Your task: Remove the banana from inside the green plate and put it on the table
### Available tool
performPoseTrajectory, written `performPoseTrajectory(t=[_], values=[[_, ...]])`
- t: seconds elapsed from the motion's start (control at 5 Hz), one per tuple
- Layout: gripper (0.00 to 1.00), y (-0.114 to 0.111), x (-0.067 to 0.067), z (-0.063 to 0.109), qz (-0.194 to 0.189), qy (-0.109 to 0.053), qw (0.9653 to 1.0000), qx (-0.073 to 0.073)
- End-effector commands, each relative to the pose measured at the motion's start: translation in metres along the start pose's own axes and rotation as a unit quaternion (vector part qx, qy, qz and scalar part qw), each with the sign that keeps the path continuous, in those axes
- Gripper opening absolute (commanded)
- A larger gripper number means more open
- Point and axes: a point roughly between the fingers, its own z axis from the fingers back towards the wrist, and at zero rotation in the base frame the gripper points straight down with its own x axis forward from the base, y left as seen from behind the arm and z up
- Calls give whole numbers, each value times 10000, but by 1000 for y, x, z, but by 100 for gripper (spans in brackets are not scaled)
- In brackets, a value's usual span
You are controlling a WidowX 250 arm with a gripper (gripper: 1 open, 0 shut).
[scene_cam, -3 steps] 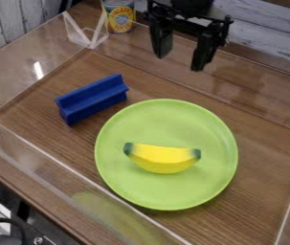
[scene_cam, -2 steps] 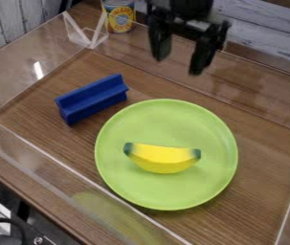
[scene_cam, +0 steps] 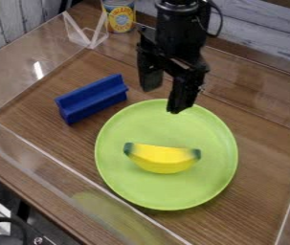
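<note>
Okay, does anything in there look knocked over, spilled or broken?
Nothing stands out. The curved yellow toy banana lies intact inside the round lime-green plate, and the blue rectangular block sits beside it on the brown wood-grain table.

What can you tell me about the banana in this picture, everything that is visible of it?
The banana is short, plump and bright yellow, with dark greenish tips at both ends; it looks like smooth plastic. It lies on its side, curved, ends turned slightly up in the picture, a little below the middle of the green plate. Only the plate touches it. The gripper hangs open above the plate's far edge, apart from the banana.
</note>
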Motion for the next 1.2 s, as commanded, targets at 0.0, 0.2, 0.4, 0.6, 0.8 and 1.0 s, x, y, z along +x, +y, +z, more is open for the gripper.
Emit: performPoseTrajectory(t=[0.0, 0.2, 0.4, 0.6, 0.8, 1.0], values=[[100, -4, -7, 4, -563, -218, 9981, 139], [100, -7, -11, -4, -868, -267, 9957, 184], [100, -8, -15, -15, -1115, -314, 9930, 246], [100, -9, -18, -28, -1189, -353, 9919, 266], [100, -10, -20, -39, -1255, -352, 9911, 285], [100, -10, -23, -47, -1355, -374, 9896, 308]])
